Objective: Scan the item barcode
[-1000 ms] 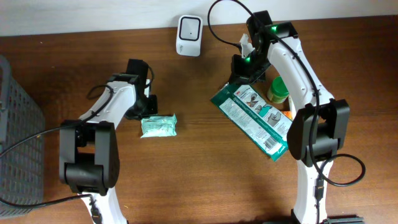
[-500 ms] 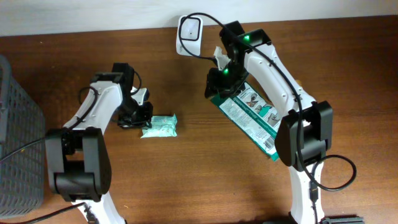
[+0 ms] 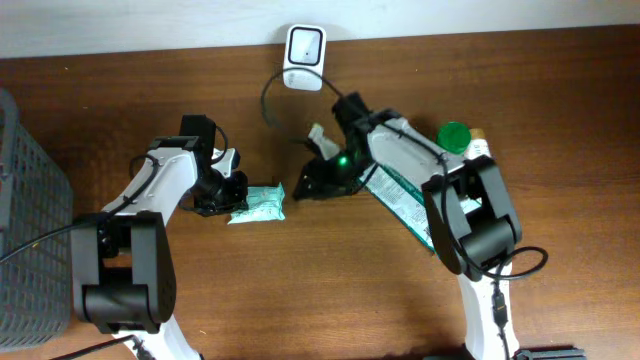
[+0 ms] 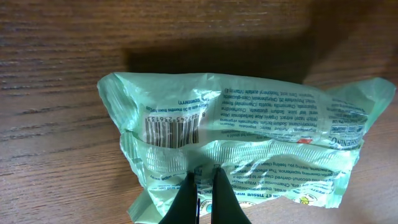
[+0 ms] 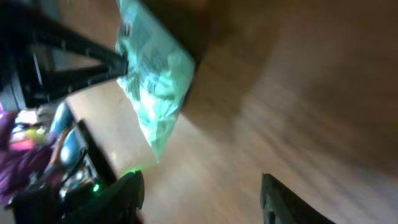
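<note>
A pale green tissue pack (image 3: 258,202) lies on the wooden table, and its barcode (image 4: 171,129) faces up in the left wrist view. My left gripper (image 3: 224,194) is shut, with its tips (image 4: 202,177) resting against the left edge of the pack (image 4: 242,143). My right gripper (image 3: 303,187) hangs open just right of the pack, nothing between its fingers (image 5: 127,193). The right wrist view is blurred but shows the pack (image 5: 155,68) ahead of the gripper (image 5: 202,196). A white scanner (image 3: 304,47) stands at the table's back edge.
A long dark green packet (image 3: 405,205) lies flat under the right arm. A jar with a green lid (image 3: 453,135) stands behind it. A grey basket (image 3: 25,200) fills the far left edge.
My right gripper moved away from the long green packet, opened, and swung left and down toward the tissue pack. The left gripper shifted to the pack's left edge.
</note>
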Robot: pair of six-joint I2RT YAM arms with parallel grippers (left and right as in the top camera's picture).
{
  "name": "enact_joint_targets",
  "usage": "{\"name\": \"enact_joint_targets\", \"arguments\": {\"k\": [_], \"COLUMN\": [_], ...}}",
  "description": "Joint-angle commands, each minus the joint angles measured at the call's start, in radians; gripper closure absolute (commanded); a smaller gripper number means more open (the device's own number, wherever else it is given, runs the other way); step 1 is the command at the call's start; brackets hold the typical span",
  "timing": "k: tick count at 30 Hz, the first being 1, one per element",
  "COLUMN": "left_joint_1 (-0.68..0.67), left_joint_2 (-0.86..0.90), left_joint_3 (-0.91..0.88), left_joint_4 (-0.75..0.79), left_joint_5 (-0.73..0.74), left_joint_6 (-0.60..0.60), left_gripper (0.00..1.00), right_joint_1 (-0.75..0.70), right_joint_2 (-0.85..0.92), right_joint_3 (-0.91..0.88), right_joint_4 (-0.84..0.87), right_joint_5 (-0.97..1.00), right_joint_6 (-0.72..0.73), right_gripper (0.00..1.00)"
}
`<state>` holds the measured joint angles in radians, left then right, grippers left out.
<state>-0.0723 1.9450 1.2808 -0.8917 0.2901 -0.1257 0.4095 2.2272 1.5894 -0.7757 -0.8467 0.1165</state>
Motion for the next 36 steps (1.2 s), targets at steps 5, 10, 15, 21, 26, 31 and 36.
{"name": "enact_joint_targets", "arguments": {"k": [5, 10, 15, 21, 26, 31, 36], "left_joint_1": [0.006, 0.006, 0.006, 0.006, 0.042, 0.159, 0.226], "left_joint_2": [0.036, 0.036, 0.036, 0.027, -0.068, -0.105, -0.105], "left_joint_3": [-0.031, -0.031, -0.031, 0.018, 0.332, 0.442, 0.441], "left_joint_4": [0.021, 0.021, 0.021, -0.002, -0.18, -0.19, -0.182], "left_joint_5": [-0.024, -0.023, -0.024, -0.023, -0.024, -0.024, -0.102], "left_joint_6": [-0.019, -0.019, -0.019, 0.025, 0.052, 0.052, 0.113], "left_gripper": [1.0, 1.0, 1.0, 1.0, 0.76, 0.51, 0.02], "right_joint_1": [0.084, 0.17, 0.198, 0.192, 0.117, -0.04, -0.173], "right_joint_2": [-0.008, 0.011, 0.048, 0.041, -0.093, -0.404, -0.636], "right_joint_3": [-0.202, -0.202, -0.202, -0.201, -0.198, -0.198, -0.198], "right_joint_4": [0.425, 0.546, 0.631, 0.631, 0.533, 0.233, 0.049], "right_joint_5": [0.001, 0.103, 0.095, 0.08, 0.072, 0.072, 0.038], "right_joint_6": [0.466, 0.684, 0.719, 0.607, 0.414, 0.121, 0.041], "right_gripper": [0.47, 0.54, 0.68, 0.92, 0.95, 0.95, 0.96]}}
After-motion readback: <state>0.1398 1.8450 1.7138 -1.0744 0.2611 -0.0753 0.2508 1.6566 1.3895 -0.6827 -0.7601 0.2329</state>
